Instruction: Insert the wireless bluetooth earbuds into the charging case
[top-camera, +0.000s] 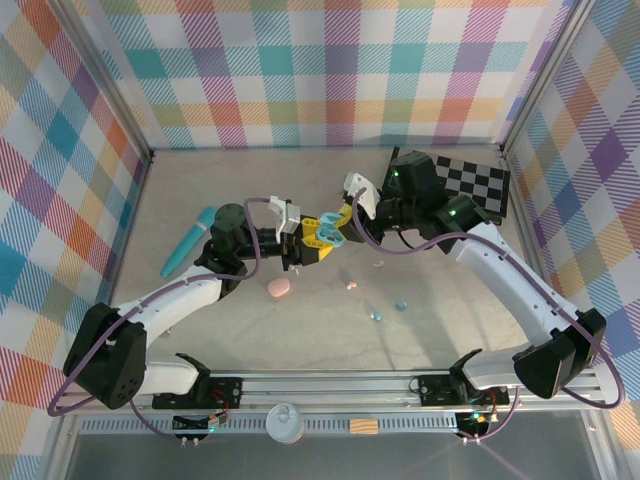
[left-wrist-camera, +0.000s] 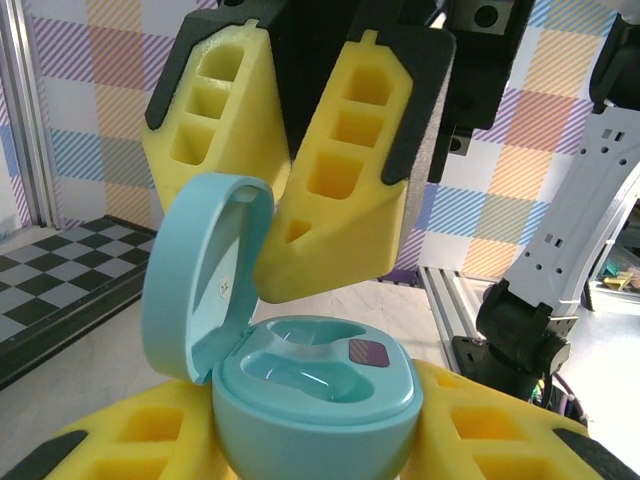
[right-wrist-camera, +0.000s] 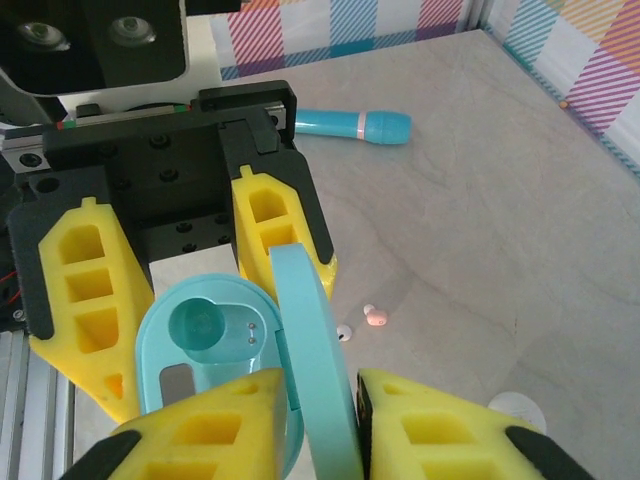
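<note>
Your left gripper (left-wrist-camera: 315, 450) is clamping the base of the blue case (left-wrist-camera: 320, 400), and it's holding it up in the air over the middle of the tabletop (top-camera: 450, 330). The lid (left-wrist-camera: 200, 280) is standing open, nearly upright. The two wells in the base are showing in the left wrist view, but I can't tell if anything is sitting in them.

Your right gripper (right-wrist-camera: 318, 430) is reaching in from the other side with one yellow finger on each face of the lid. The lid is sitting right between the pads. The gaps are looking super thin in the right wrist view, so I honestly can't tell if it's pinching the lid or just flanking it.

The loose buds are lying on the tabletop, right of the middle and toward the near edge:
- a pink earbud (top-camera: 351, 286), almost under the grippers
- a whitish earbud (top-camera: 378, 263), just beyond it
- a blue earbud (top-camera: 402, 305) and a second blue earbud (top-camera: 375, 316), nearer the edge

A pink case (top-camera: 278, 288) is resting closed, left of the pink earbud. A teal tube (top-camera: 188, 242) is lying out toward the left edge, and a checkerboard (top-camera: 470, 180) is sitting in the far right corner.
</note>
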